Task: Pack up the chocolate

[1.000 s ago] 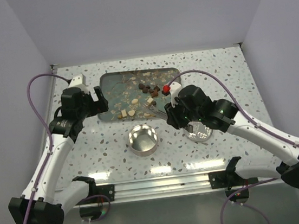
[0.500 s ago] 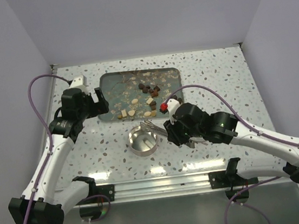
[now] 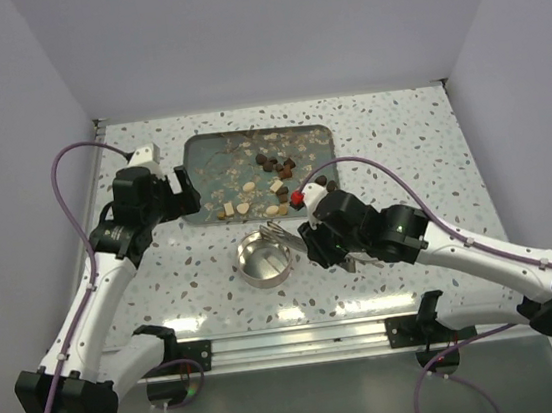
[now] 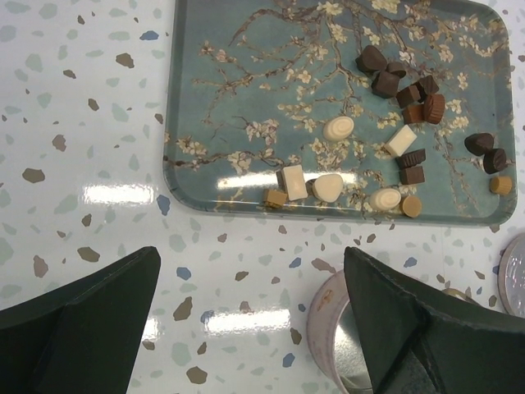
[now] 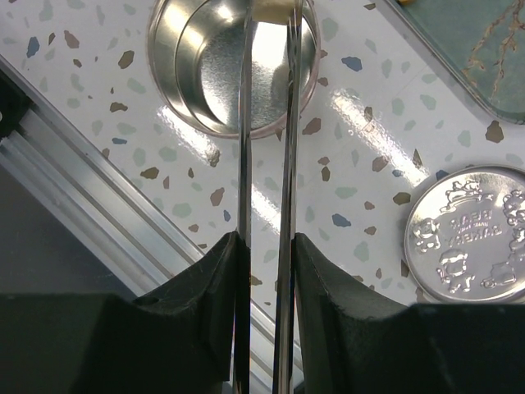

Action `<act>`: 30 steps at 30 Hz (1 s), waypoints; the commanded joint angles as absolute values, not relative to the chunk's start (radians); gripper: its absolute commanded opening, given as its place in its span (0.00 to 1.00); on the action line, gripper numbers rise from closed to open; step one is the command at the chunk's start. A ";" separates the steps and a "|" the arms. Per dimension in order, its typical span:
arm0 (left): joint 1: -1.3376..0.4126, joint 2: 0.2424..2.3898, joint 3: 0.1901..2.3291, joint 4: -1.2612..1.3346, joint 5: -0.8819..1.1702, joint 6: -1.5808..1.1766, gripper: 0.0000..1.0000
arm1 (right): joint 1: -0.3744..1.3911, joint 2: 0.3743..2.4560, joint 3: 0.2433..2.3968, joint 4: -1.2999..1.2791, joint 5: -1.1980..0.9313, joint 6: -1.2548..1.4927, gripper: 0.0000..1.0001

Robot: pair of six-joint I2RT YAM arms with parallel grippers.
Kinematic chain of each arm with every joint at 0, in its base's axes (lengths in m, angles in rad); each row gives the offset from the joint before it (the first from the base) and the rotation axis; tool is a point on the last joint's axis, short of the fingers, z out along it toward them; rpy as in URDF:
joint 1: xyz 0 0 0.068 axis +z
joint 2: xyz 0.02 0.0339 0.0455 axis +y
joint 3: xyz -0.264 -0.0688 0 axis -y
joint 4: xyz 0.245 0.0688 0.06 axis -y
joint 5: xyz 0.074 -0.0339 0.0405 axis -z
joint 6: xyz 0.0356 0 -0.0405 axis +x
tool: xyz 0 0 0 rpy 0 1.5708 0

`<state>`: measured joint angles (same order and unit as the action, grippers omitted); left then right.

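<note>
The chocolate (image 4: 327,187), dark, tan and cream pieces, lies scattered over the middle and right of a blossom-patterned tray (image 4: 230,98) at the middle of the speckled counter's (image 3: 419,139) far edge. One pale piece shows at the tips of the tongs (image 5: 244,123), right over the open round tin (image 5: 176,49), which stands toward the middle of the near edge. The right gripper (image 5: 267,246) is clamped on the tongs' two blades and points toward the tin. The embossed tin lid (image 5: 472,238) lies flat just right of the tin. The left gripper (image 4: 246,320) hangs with its jaws spread wide and empty over the counter by the tray's near left corner.
</note>
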<state>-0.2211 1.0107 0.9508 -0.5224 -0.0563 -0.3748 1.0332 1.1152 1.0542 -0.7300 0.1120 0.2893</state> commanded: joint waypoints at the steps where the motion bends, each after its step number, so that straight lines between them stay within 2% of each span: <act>1: -0.221 1.005 0.948 -0.531 -0.054 -0.361 1.00 | 1.037 1.121 1.069 -0.690 0.098 0.275 0.33; 15: -0.221 1.052 0.950 -0.480 -0.037 -0.367 1.00 | 1.037 1.146 1.077 -0.692 0.095 0.270 0.42; 23: -0.221 1.063 0.953 -0.477 -0.046 -0.371 1.00 | 1.037 1.135 1.094 -0.664 0.115 0.273 0.39; 30: -0.221 1.057 0.966 -0.488 -0.061 -0.379 1.00 | 1.037 1.207 1.224 -0.631 0.141 0.246 0.38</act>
